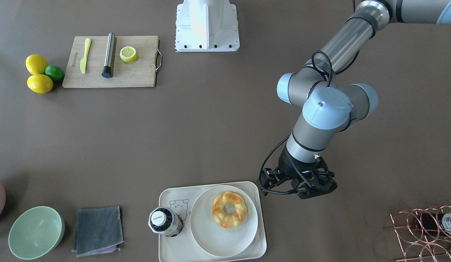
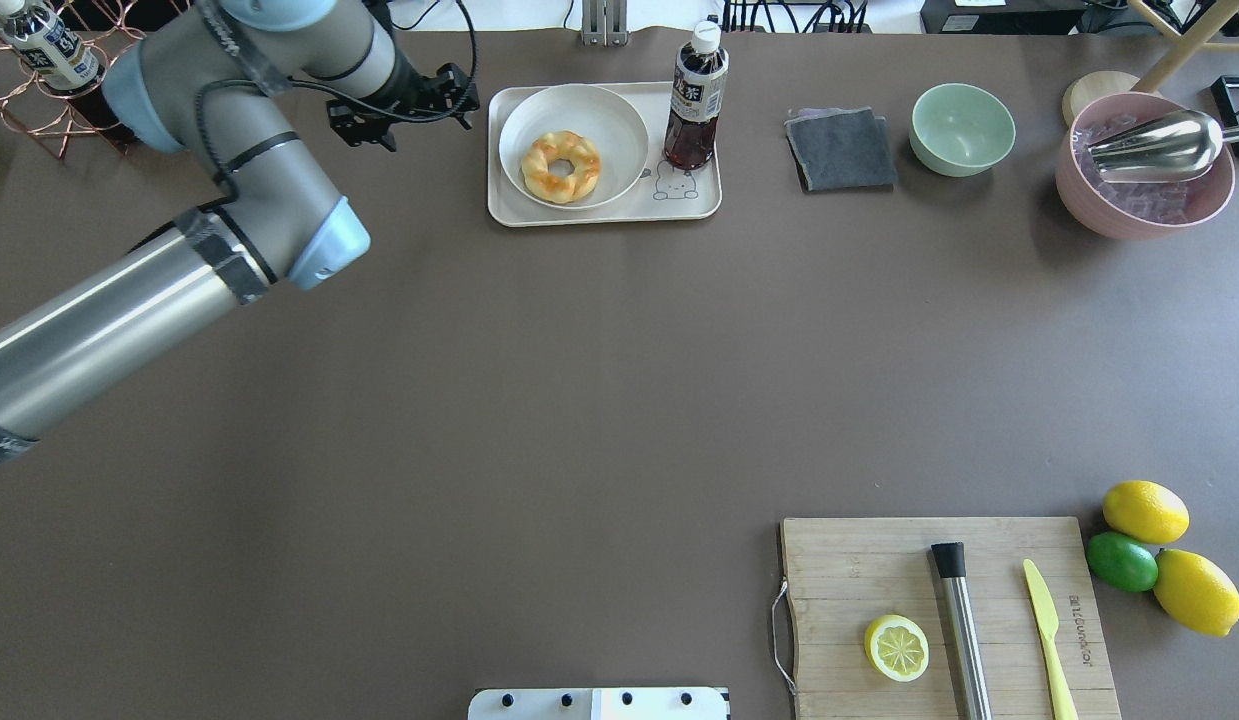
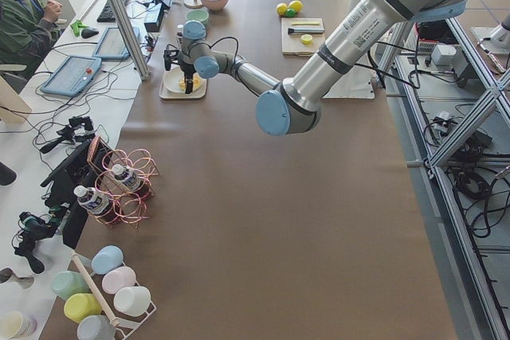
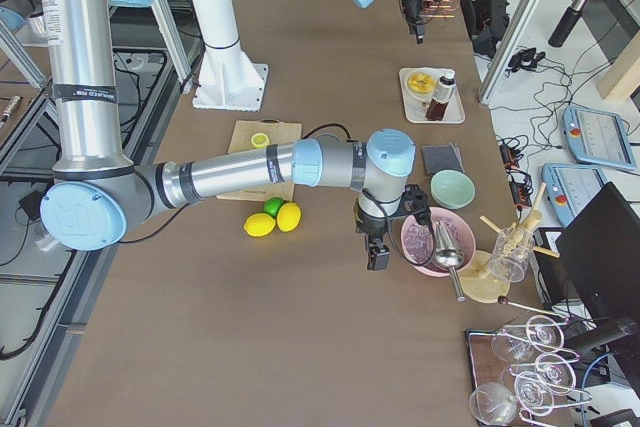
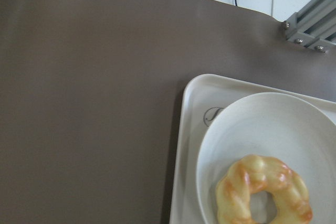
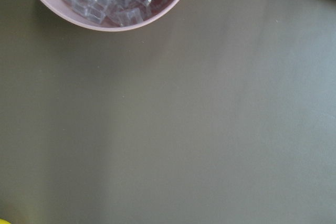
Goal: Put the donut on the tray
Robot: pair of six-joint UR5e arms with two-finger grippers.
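The golden-yellow donut lies flat on a round off-white plate, which rests on the cream tray with the bear drawing. The donut also shows in the overhead view and the left wrist view. My left gripper hovers over bare table just beside the tray's short edge, apart from it; it looks open and is empty. My right gripper shows only in the exterior right view, next to a pink bowl; I cannot tell whether it is open or shut.
A dark drink bottle stands on the tray next to the plate. A grey cloth, a green bowl and a pink bowl of ice lie along the far edge. A cutting board holds a lemon half.
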